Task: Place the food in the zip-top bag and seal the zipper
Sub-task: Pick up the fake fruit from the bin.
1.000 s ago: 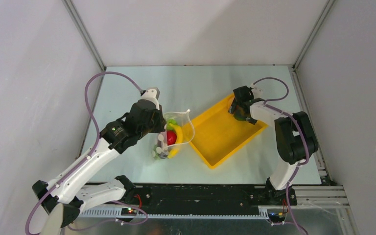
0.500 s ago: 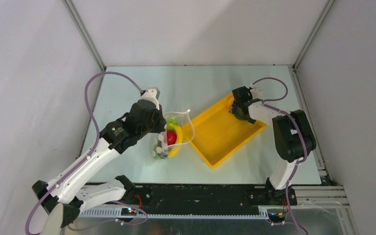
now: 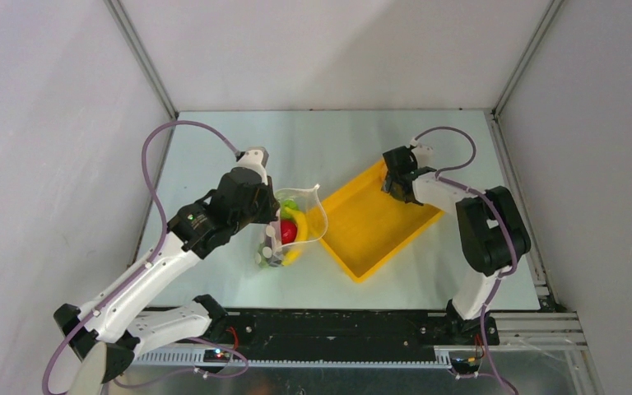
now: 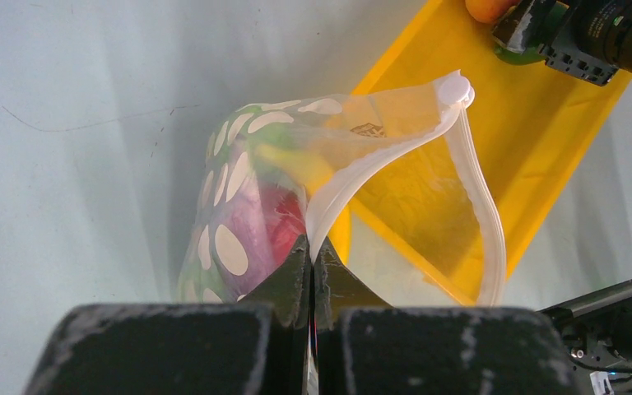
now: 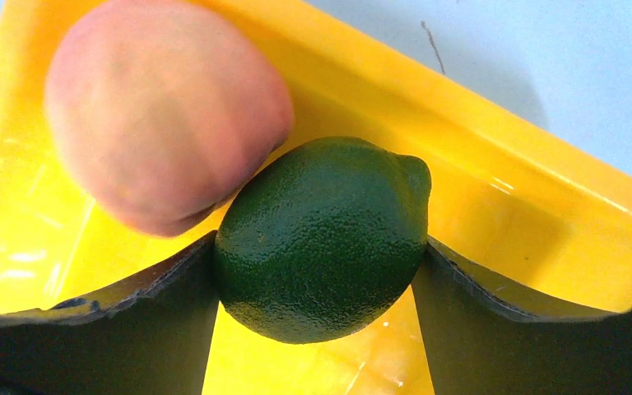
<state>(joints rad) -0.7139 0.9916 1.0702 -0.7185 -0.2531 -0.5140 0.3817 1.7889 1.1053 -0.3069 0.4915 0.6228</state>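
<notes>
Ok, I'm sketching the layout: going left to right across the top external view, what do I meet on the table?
left end effector → zip-top bag → yellow tray → right arm

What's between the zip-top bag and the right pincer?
Only the yellow tray's near wall and bare floor, clearest in the top view. The right pincer grips a green round fruit beside the peach.

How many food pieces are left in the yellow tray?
2. A peach and a green round fruit touch in a corner of the yellow tray; the fruit sits between the right end effector's fingers. Others may be hidden.
</notes>
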